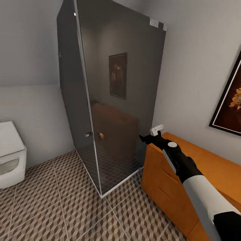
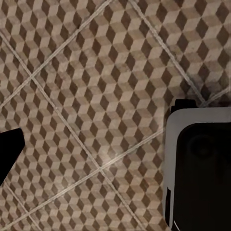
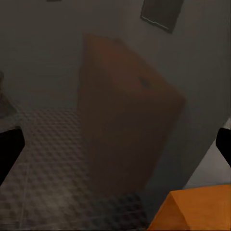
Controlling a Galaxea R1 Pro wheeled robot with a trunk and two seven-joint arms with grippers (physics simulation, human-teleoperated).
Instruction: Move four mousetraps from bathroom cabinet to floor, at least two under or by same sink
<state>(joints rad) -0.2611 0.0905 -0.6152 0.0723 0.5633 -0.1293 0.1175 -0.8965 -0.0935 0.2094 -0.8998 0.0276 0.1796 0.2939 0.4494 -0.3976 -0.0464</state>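
Above the cabinet's (image 1: pixel 201 167) near corner the right pincer (image 1: pixel 147 138) hovers open and empty; no mousetraps visible; at its ten o'clock stands the glass shower wall (image 1: pixel 113 100); a forward reach risks striking it; left pincer's state unclear.

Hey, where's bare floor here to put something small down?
Open bathroom floor lies between the toilet, the glass shower enclosure and the cabinet. Tighter: the strip between the shower's corner and the cabinet, below the right gripper.

Head and right wrist toward cabinet (image 1: pixel 187 167)
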